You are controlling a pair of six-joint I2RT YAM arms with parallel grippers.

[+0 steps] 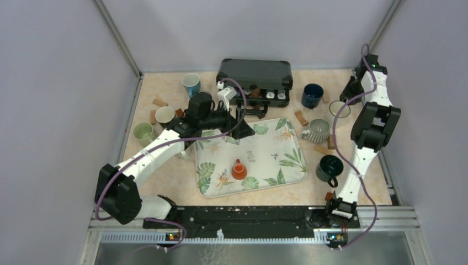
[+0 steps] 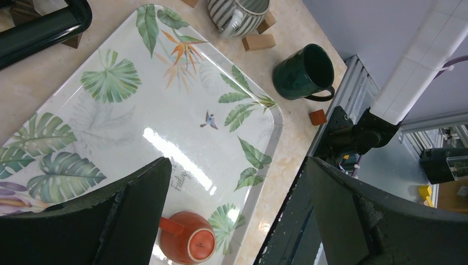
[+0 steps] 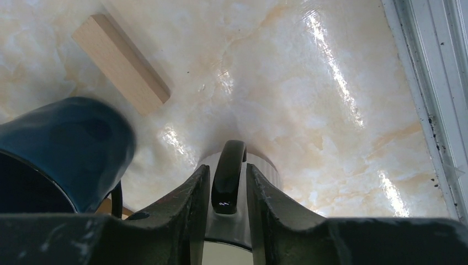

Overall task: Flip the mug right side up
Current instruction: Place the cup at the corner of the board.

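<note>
Marbled beige desk lies under both arms. My right fingers flank the black handle of a pale ribbed mug near the desk's right edge; I cannot tell whether they grip it. My left fingers hang spread wide over a small orange mug, upside down on the leaf-print tray.

1. Leaf-print tray: a dark cursive inscription near its middle. One word seems to read "Feeling"; the rest is hidden by the left tool's finger.
2. From above, that inscription is too small to read.
</note>
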